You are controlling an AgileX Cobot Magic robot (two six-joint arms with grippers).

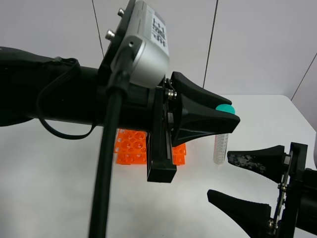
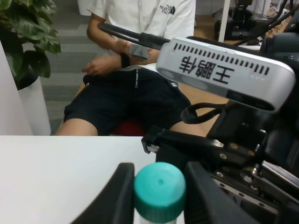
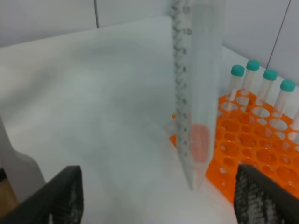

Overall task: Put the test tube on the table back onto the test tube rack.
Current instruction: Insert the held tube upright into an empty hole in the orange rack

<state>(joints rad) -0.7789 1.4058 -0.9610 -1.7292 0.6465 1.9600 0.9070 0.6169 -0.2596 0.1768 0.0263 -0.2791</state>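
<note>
Test tube (image 1: 220, 146) is pinched by the left gripper (image 1: 229, 121). The black fingers (image 2: 120, 193) squeeze it on both sides just under its green cap (image 2: 160, 189). The test tube hangs straight up and down in the air, with its pointy tip down and off the table (image 1: 49, 188).

The right gripper (image 1: 220, 176) has its fingers (image 1: 252, 161) spread wide. In the right wrist view the tube hangs between them, with room on both sides. They hold nothing.

The tube is just beside the orange rack (image 1: 130, 146), on the side nearer the table's right edge. Its tip is over bare white table by the rack's edge, not over a hole. At least five other tubes (image 3: 238, 77) stand in a row along the rack's far edge. Many holes near the hanging tube are free. The table is bare and white out to its far right corner and toward its front edge.

The left arm (image 1: 49, 94) is long and black and reaches in from the left, almost level, high above the rack. A gray camera (image 1: 143, 44) sits on top of it. The right arm comes in low from the right edge. Its fingers sit one above the other and point at the tube.
</note>
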